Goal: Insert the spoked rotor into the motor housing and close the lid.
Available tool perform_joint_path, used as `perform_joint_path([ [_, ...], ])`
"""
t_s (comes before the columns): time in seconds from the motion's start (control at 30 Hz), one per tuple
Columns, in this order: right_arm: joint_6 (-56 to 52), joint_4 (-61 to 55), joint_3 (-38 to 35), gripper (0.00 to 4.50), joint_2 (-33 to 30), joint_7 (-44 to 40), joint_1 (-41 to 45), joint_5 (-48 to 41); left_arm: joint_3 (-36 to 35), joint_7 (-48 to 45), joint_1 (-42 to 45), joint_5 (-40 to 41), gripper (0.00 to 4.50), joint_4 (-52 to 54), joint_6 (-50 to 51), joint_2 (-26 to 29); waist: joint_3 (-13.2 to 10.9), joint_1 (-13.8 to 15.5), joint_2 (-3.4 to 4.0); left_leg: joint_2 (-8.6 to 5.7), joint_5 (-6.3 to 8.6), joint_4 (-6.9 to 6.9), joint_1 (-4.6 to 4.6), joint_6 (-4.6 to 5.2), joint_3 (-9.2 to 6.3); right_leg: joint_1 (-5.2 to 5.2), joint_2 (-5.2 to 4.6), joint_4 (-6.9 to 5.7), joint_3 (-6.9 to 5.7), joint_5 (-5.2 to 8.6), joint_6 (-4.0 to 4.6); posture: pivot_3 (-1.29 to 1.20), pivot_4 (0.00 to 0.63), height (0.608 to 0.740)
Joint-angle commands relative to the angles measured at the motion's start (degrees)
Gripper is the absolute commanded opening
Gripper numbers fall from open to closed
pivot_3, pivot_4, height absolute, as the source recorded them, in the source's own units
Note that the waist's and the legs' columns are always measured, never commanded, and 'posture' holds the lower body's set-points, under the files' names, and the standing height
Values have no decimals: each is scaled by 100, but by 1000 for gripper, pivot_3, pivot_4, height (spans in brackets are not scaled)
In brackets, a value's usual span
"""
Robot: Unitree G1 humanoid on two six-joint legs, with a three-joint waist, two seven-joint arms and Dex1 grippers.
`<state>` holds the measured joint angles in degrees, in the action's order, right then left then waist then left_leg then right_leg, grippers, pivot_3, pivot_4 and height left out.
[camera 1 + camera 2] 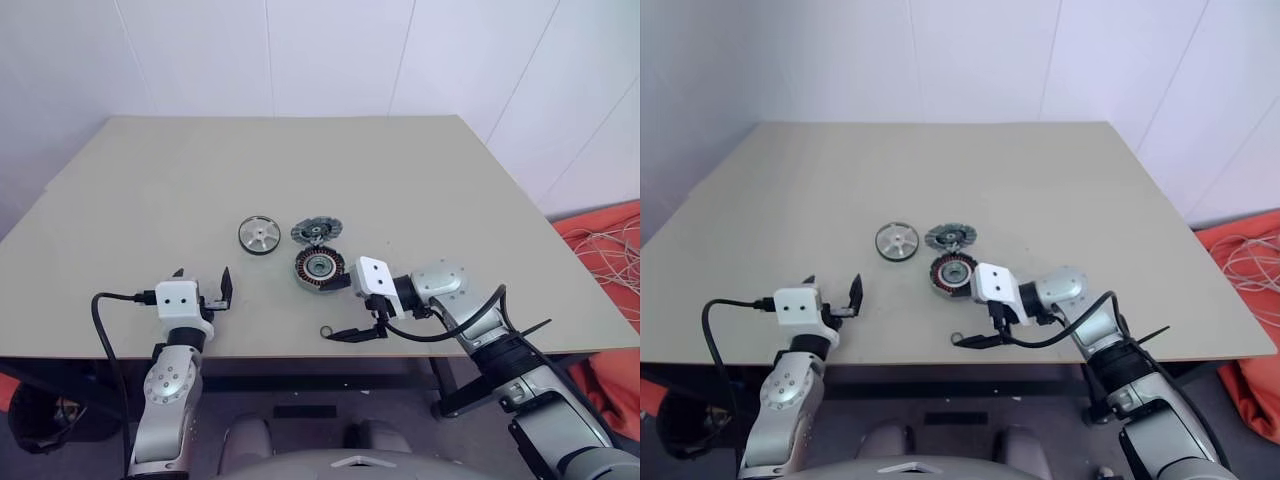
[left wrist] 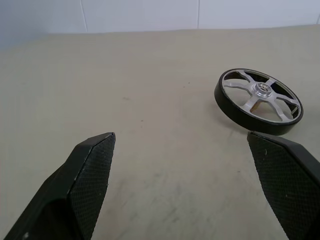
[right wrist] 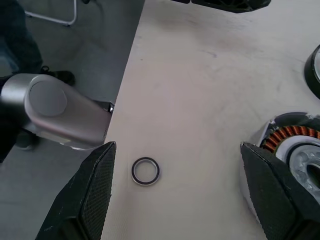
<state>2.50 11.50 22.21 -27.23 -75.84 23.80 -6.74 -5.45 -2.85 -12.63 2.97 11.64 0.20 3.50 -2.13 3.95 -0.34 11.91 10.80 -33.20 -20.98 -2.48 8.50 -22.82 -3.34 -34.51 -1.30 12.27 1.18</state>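
On the matte beige table [image 1: 150, 190], three round motor parts sit grouped near the middle. At left lies the spoked rotor [image 1: 259, 235], a flat silver metal wheel with a thin dark rim and shiny hub. To its right, on the far side, rests a dark grey toothed disc [image 1: 316, 232]. Just nearer than the disc stands the motor housing [image 1: 318, 267], a short dark cylinder with a ring of copper-coloured windings around a grey hub. One tiny black ring [image 3: 145, 171] lies close to the near table edge.

The left gripper [image 1: 202, 290] hovers over the near left edge, its two textured black fingers spread wide and empty. The right gripper [image 1: 356, 307] points leftward beside the housing, fingers likewise released, holding nothing.

The left wrist view shows the rotor's six flat spokes; the head views do not resolve them. The right wrist view shows the small ring between the right fingers [image 3: 90, 195], with the housing's windings at one side.
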Motion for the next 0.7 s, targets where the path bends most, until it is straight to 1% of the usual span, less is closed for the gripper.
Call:
perform_joint_path([
  [0.03, 113, -59, 67, 4483, -30, -168, 84, 0, 35, -19, 36, 2, 4500, 138, -72, 5, 0, 0, 0, 0, 0, 0, 0, 0, 0, 0, 0, 0, 0, 0, 0, 0, 0, 740],
  [0.57, 248, 877, 202, 4483, 359, -105, 356, 313, 53, 25, 37, -17, 4500, 96, -119, -26, 0, -3, -1, 0, 0, -1, 0, 0, 0, -1, 0, -2, 0, -1, 2, 0, 0, 740],
  [0.7, 264, 897, 208, 4483, 359, -150, 363, 316, 40, 39, 37, -15, 4500, 96, -124, -31, 0, -3, -1, 0, 0, -1, 0, 0, 0, -1, 0, -2, 0, -15, 28, 0, 0, 740],
])
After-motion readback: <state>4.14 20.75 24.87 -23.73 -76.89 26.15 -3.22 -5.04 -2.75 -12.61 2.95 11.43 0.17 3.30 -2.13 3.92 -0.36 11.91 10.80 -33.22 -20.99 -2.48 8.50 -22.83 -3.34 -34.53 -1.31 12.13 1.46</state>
